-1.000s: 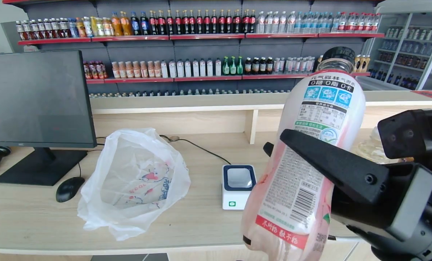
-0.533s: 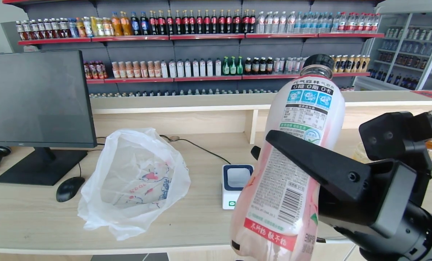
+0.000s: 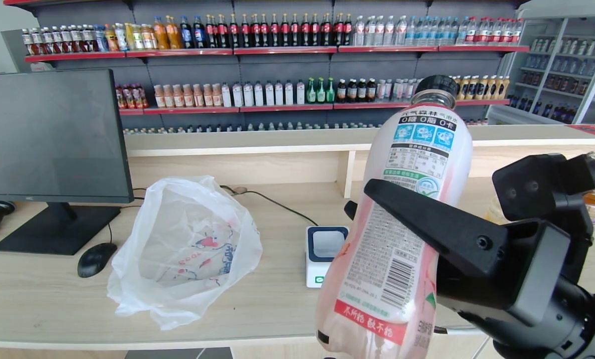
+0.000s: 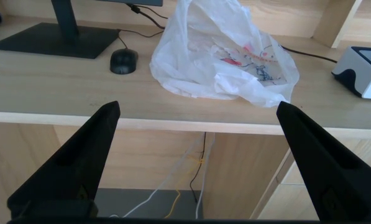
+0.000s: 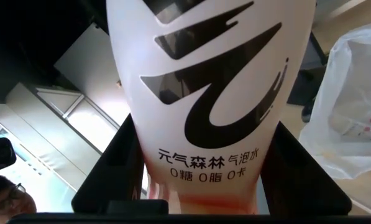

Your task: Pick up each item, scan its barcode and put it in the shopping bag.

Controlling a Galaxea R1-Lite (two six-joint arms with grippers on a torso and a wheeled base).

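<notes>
Head view: right claw gripped the tilted pink drink bottle above the worktop's front edge; left claw gaped wide.

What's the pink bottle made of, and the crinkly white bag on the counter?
The bottle looks like clear plastic wrapped in a glossy pink-and-white printed sleeve; the neck under its dark cap looks see-through. The shopping bag looks like thin, soft plastic film: half see-through, wrinkled and slumped, with a slight shine.
</notes>
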